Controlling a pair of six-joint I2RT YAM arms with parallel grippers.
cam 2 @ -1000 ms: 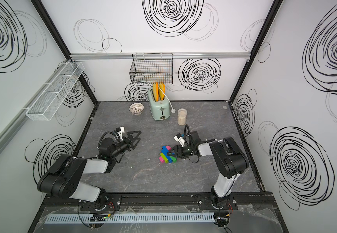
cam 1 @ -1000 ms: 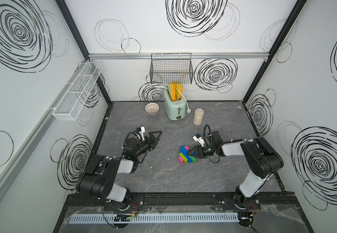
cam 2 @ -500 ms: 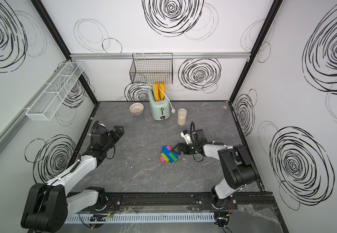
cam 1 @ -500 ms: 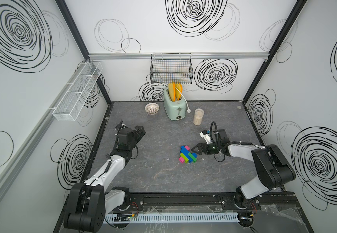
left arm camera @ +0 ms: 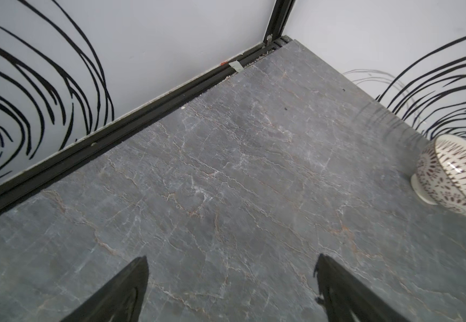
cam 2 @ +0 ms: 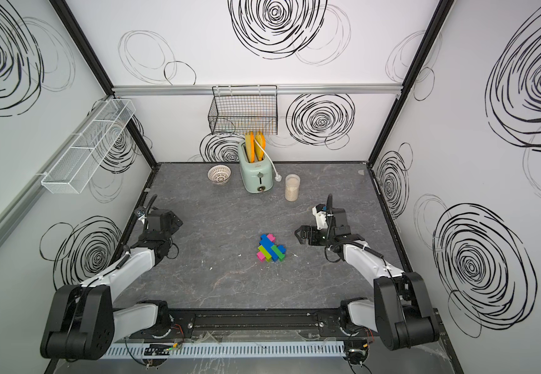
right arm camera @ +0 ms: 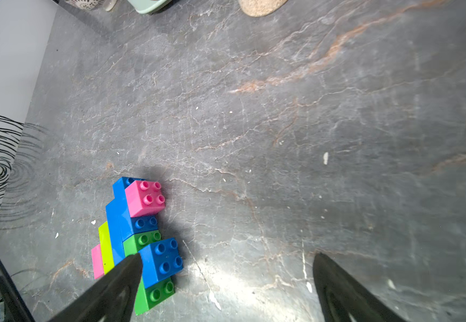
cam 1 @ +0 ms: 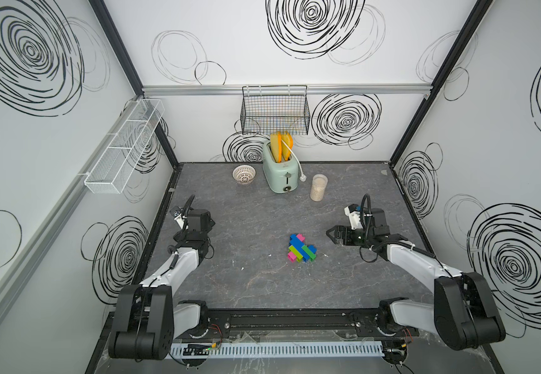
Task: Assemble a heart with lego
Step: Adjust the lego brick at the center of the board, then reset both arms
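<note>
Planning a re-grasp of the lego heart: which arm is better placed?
Right. The right gripper, fingers open, sits near the heart and faces it. The left gripper is farther off, aimed at bare table toward the back left corner, away from the heart.

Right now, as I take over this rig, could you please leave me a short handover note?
Left gripper: open, empty, over bare table near the left wall.
Right gripper: open, empty, beside the heart, clear of it in both top views.
Heart: one joined clump lying mid-table.
Done: assembly looks complete.
Left: nothing loose in view; probably just check the shape.
</note>
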